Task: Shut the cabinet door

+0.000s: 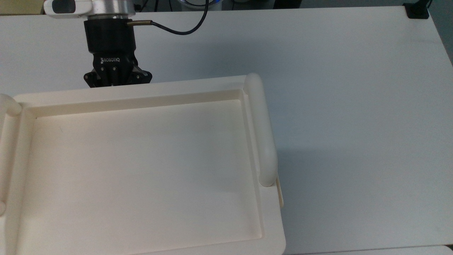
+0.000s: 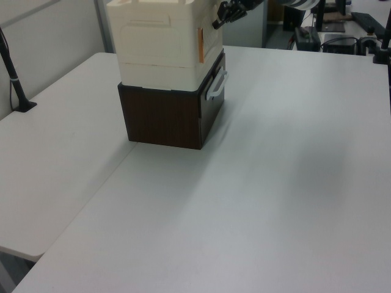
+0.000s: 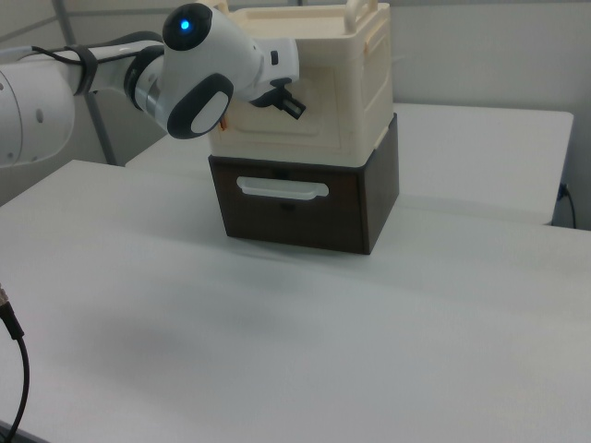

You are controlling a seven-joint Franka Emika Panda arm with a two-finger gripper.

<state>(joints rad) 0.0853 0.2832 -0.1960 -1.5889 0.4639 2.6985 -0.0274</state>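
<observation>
Top view puts your gripper in the upper left against the cabinet, jaw state unreadable, while the cabinet door sits nearly flush, so pushing harder could shove the cabinet off its dark base.

Cream all over the cabinet, recessed top and rounded side bars alike. Cream also on the cabinet door, with a thin orange-copper strip along one edge in the left view. Dark brown wood grain on the drawer unit beneath, fitted with a white handle. Plain white across the bench. Black on the hand, marked with small white lettering. Silver on the ring above it, black on the cable. White and grey on the arm, lit by a blue spot.
</observation>
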